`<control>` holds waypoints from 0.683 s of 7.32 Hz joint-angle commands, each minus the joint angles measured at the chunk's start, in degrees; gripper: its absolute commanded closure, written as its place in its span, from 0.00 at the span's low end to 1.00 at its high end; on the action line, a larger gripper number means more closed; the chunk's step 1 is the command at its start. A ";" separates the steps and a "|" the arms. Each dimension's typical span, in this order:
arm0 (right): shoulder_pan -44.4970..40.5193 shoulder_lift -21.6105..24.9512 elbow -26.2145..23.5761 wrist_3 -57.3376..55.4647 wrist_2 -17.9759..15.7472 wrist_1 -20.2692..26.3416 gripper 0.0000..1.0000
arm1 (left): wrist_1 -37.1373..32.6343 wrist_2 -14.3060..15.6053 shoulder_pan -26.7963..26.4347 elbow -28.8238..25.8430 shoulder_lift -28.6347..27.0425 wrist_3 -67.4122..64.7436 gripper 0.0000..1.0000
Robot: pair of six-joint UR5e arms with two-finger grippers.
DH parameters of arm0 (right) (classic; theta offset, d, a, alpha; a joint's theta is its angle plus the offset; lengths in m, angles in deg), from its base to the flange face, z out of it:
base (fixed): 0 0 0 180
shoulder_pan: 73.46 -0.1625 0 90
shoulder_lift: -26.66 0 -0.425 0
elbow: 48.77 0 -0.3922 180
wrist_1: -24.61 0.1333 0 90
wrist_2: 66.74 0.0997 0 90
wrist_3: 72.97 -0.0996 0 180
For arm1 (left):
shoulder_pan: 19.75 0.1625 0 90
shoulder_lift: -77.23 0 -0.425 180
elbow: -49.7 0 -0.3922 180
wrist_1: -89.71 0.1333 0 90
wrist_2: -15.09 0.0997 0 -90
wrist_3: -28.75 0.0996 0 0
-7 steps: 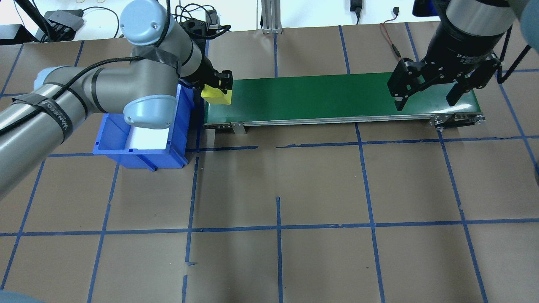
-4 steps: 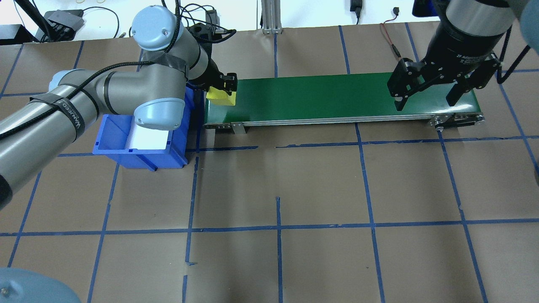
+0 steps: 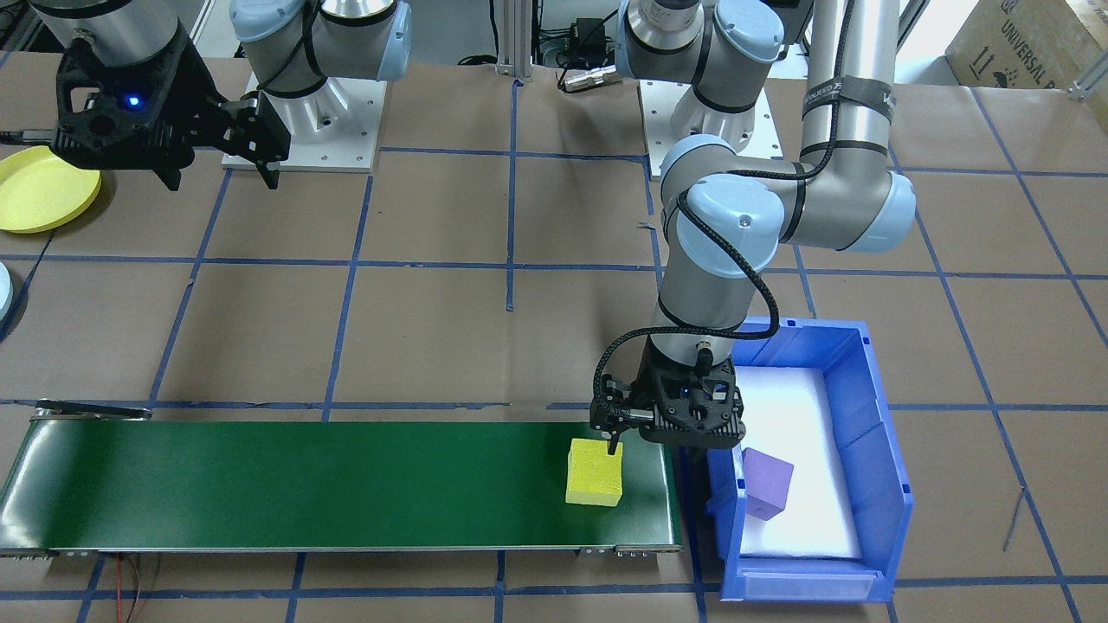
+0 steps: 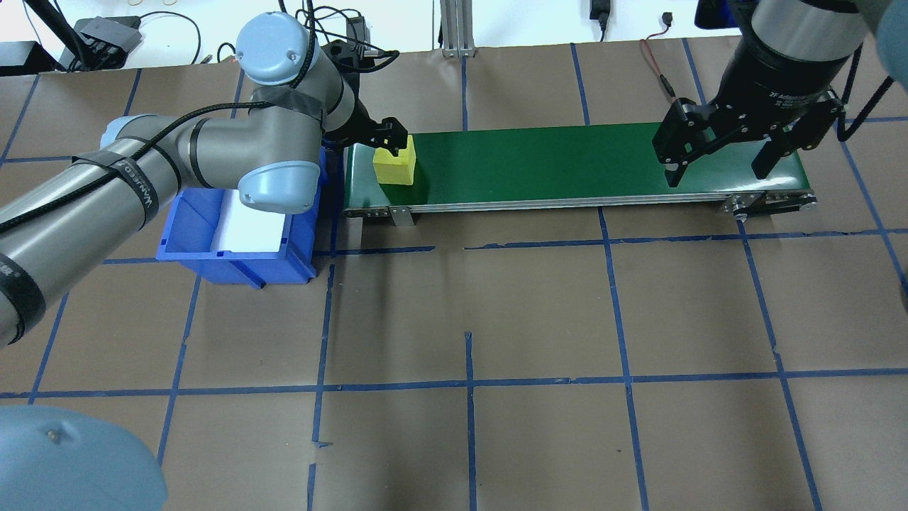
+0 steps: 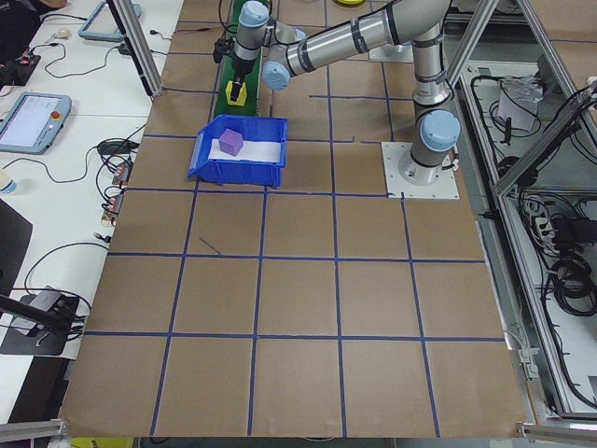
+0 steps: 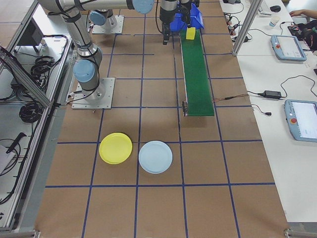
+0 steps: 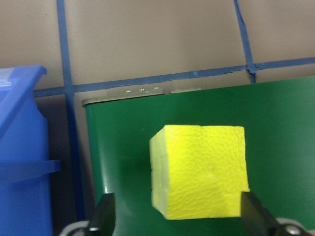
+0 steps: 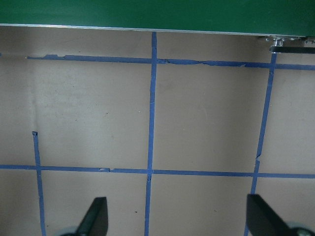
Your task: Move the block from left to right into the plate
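Since a second ago your left arm has moved slightly farther over the conveyor, and the yellow block (image 4: pixel 395 166) that hung in its jaws now sits on the green belt (image 4: pixel 567 160), further along than it was.

Start with the bench (image 4: pixel 468 319): the belt runs across it from your left arm's end to your right arm's end, and the block rests flat at the left end, just inside the belt's edge nearest the bin.

Your left gripper (image 3: pixel 613 433) stands over the block's bin-side edge. In the left wrist view its jaws are spread apart, one fingertip (image 7: pixel 104 216) clear of the block, the other fingertip (image 7: pixel 256 216) right at its corner; I judge the block released.

Your right gripper (image 4: pixel 716 160) hangs with jaws spread and empty over the bare tabletop beside the belt, well apart from the block. So the block lies about half the belt's length from those jaws, and the pick there waits on the belt carrying it across.

Two plates sit on your right side; the yellow plate (image 6: pixel 116 148) lies nearer your right base than the pale blue plate (image 6: pixel 155 156).

A purple block (image 3: pixel 767 482) rests in the bin.
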 commanded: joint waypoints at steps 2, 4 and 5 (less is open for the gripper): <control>0.00 0.07 0.00 0.03 -0.06 0.00 0.00 | -4.98 1.64 6.91 -0.65 5.25 1.48 0.00; 0.00 0.07 0.00 0.03 -0.07 0.09 0.00 | -5.70 1.36 12.99 0.39 5.79 14.41 0.00; -0.09 0.07 0.00 0.03 -0.07 0.00 0.00 | -5.79 1.45 14.76 0.75 5.44 18.85 0.00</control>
